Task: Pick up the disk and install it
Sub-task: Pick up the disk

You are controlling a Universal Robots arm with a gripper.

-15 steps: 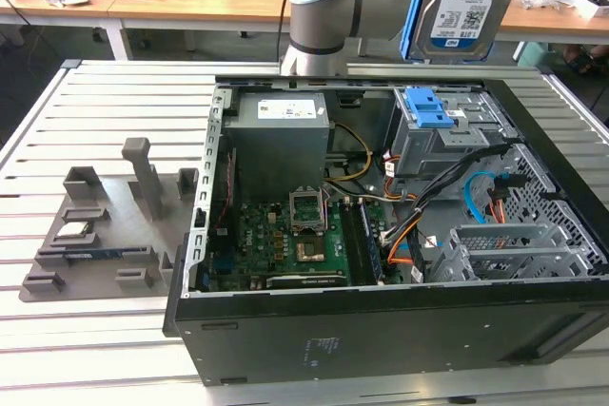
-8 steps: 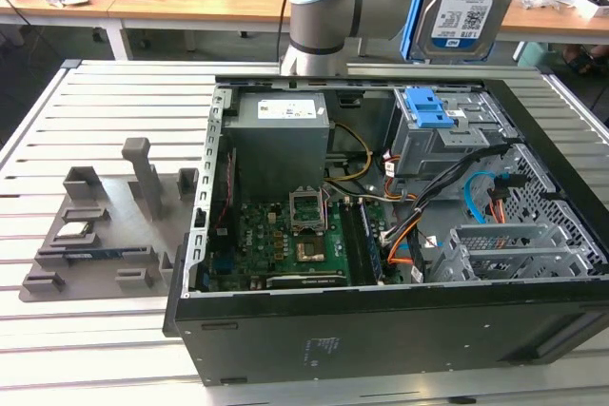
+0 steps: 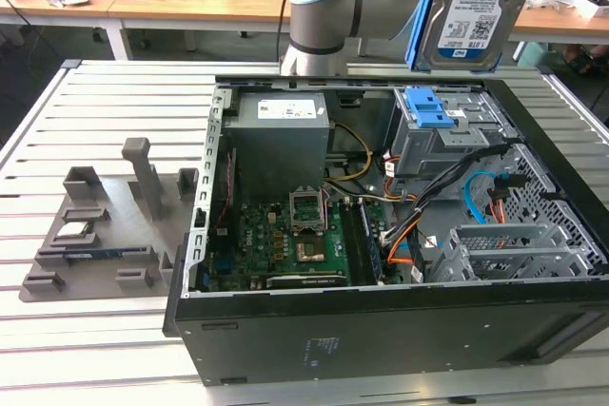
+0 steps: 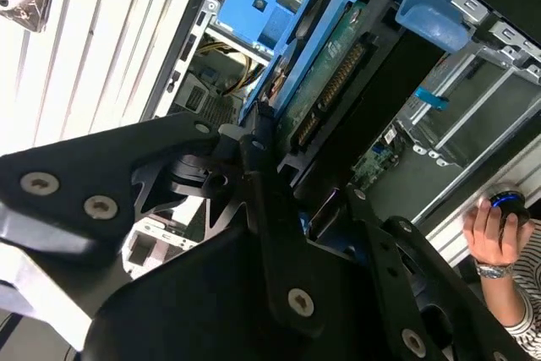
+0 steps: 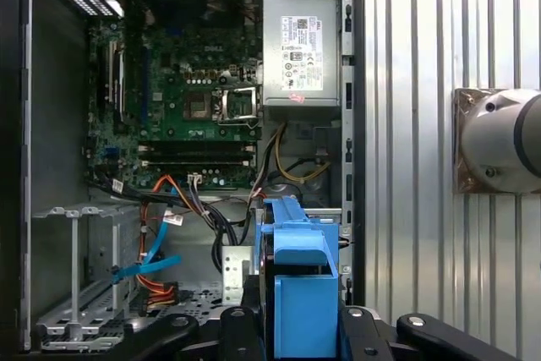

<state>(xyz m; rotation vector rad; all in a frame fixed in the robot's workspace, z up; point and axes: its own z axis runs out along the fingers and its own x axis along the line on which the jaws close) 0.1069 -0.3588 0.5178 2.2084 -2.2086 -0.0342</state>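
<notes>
"What did the pincer (image 5: 297, 314) have?"

"It was clamped on the disk (image 3: 468, 7), gripping it by its blue frame and holding it upright."

"And beneath it?"

"The open computer case (image 3: 381, 330) lay below the pincer on the slatted table (image 3: 95, 349)."

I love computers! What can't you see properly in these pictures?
- Exterior view: the top of the disk is cut off by the picture's edge.
- First wrist view: the disk and the gripper hide whatever lies behind them.
- Second wrist view: a hand is cut off by the edge; what it holds is unclear.
</notes>
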